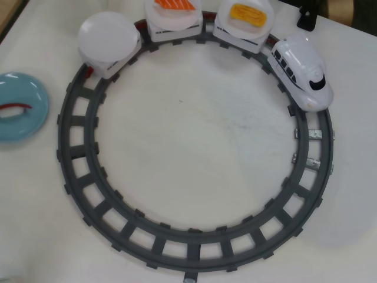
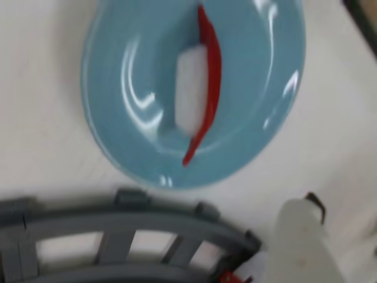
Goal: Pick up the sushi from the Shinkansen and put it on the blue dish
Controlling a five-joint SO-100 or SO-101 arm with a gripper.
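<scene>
Gripper jaws cannot be judged apart or together: only one pale fingertip shows, low in the wrist view. Grey ring track fills the table. On the track's upper right arc sits the Shinkansen, its cars behind it carrying a yellow piece, an orange piece and a bare white plate. Left of the track lies the blue dish, holding the sushi with white rice beside it.
</scene>
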